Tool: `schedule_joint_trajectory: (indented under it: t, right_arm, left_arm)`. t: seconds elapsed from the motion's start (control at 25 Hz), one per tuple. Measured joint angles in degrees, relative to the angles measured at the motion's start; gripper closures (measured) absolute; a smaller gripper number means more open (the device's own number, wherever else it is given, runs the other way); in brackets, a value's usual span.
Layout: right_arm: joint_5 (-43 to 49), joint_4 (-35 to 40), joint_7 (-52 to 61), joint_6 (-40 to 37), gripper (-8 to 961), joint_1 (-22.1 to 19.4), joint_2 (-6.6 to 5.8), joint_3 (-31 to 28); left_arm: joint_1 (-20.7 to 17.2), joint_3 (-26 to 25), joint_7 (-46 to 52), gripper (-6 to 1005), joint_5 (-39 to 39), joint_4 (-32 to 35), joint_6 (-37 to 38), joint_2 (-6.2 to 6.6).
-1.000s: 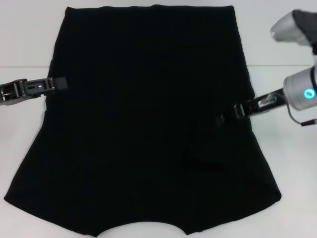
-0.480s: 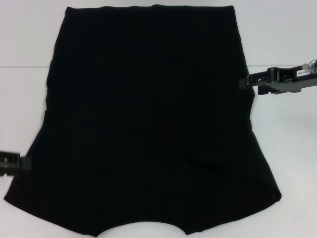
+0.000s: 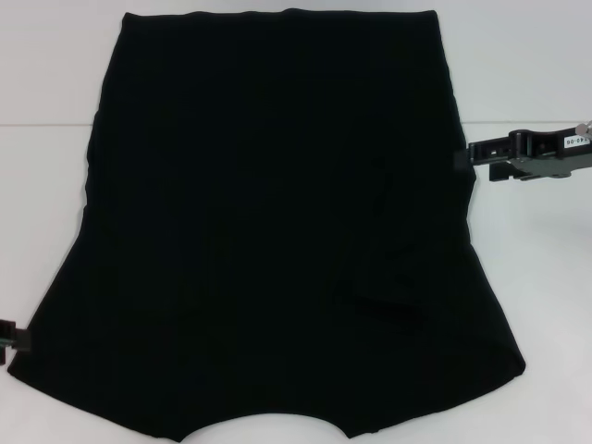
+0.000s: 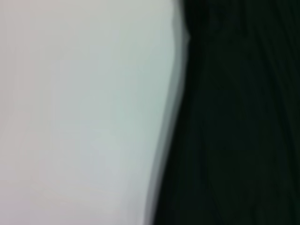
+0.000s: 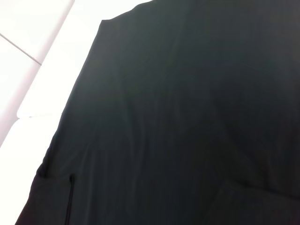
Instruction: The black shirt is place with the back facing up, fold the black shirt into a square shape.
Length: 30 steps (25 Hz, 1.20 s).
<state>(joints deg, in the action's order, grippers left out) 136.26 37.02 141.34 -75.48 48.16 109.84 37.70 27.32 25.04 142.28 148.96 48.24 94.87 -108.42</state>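
- Head view: a black shirt point(image 3: 268, 222) lies spread flat on a white table point(image 3: 536, 296), filling most of the frame from the top edge to the bottom edge.
- No lettering shows on the shirt's upward face; it is plain black cloth.
- The shirt is narrower toward the top of the frame and flares wider toward the bottom, where the sleeves reach the lower left and lower right.
- A curved notch shows in the shirt's edge at the bottom centre of the frame.
- A few small folds and creases sit right of centre, in the lower right part of the cloth.
- The right gripper point(image 3: 460, 157) comes in from the right edge at mid-height, its tip just at the shirt's right edge. Its fingers are parted and not holding cloth.
- The left gripper point(image 3: 20, 339) is only a sliver at the lower left edge of the frame, right beside the shirt's left sleeve. Its finger state cannot be told.
- Left wrist view: blurred; pale table on the left side, black cloth on the right side.
- Right wrist view: black cloth fills most of the frame, with white table in the upper left corner.
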Motion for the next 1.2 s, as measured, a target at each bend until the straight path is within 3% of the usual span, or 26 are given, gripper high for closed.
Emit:
schedule_joint_trajectory:
  t: [0.68, 1.2]
  right_arm:
    - [-0.03, -0.09, -0.10, -0.12, 151, -0.65, 0.09, 0.00]
    - [-0.07, -0.08, -0.11, -0.41, 152, -1.41, 0.02, 0.00]
  left_arm:
    - [0.70, 0.62, 0.42, 493, 3.45, -0.96, -3.17, -2.00]
    - [0.55, 0.10, 0.74, 494, 3.46, -0.42, -3.35, -1.64]
